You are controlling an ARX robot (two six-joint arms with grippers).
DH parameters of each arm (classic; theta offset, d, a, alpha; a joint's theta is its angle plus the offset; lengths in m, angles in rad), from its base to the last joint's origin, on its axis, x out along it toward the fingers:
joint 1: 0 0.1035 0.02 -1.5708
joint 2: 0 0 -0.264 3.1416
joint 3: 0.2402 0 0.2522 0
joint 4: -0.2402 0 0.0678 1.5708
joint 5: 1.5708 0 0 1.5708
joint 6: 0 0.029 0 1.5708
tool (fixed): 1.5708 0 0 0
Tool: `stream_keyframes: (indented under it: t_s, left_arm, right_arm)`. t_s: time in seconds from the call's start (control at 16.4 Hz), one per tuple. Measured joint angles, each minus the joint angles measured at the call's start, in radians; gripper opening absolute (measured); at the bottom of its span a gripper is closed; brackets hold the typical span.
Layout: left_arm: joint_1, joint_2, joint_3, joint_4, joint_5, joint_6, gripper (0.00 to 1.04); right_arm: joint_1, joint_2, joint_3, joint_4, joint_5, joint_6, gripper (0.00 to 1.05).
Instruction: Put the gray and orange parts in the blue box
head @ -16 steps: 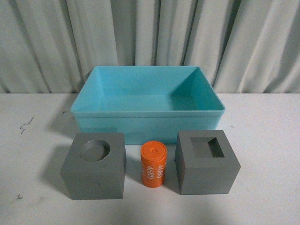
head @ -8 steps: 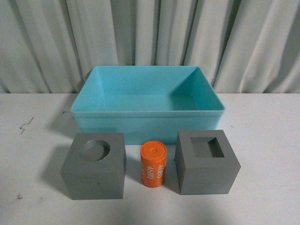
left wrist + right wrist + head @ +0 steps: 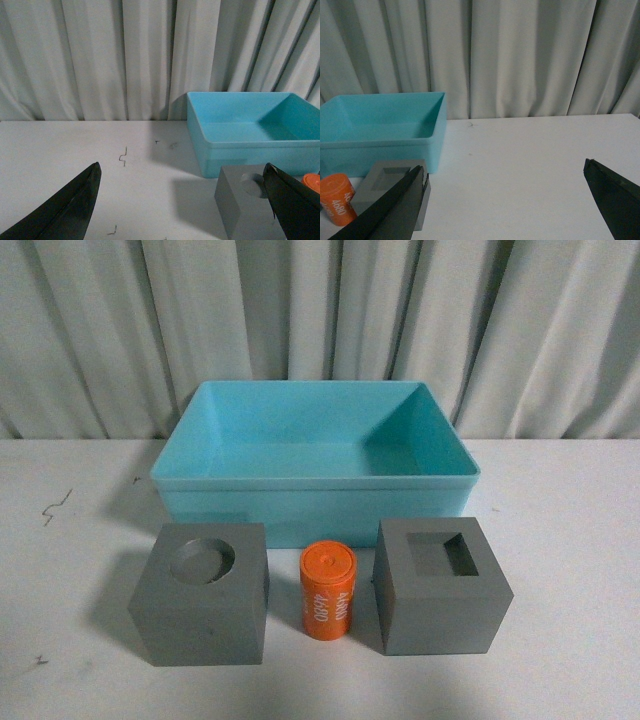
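In the front view a gray cube with a round recess (image 3: 200, 592) stands at the left, an orange cylinder (image 3: 328, 592) with white digits in the middle, and a gray cube with a square recess (image 3: 441, 585) at the right. Behind them sits the empty blue box (image 3: 315, 498). Neither arm shows in that view. My left gripper (image 3: 182, 202) is open over bare table, with the round-recess cube (image 3: 245, 205) beside one fingertip and the blue box (image 3: 250, 145) beyond. My right gripper (image 3: 505, 197) is open too, away from the square-recess cube (image 3: 385, 185), orange cylinder (image 3: 336, 199) and box (image 3: 380, 150).
A pale curtain (image 3: 320, 320) hangs along the back of the white table (image 3: 560, 540). Small dark scratch marks (image 3: 55, 505) dot the table's left side. Bare table lies to both sides of the box and the three parts.
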Motion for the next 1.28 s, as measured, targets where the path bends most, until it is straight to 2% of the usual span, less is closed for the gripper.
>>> stream_keyframes:
  t_s: [1.28]
  left_arm:
    - [0.000,0.000,0.000,0.000,0.000,0.000,0.98]
  right_arm:
    - [0.000,0.000,0.000,0.000,0.000,0.000,0.98]
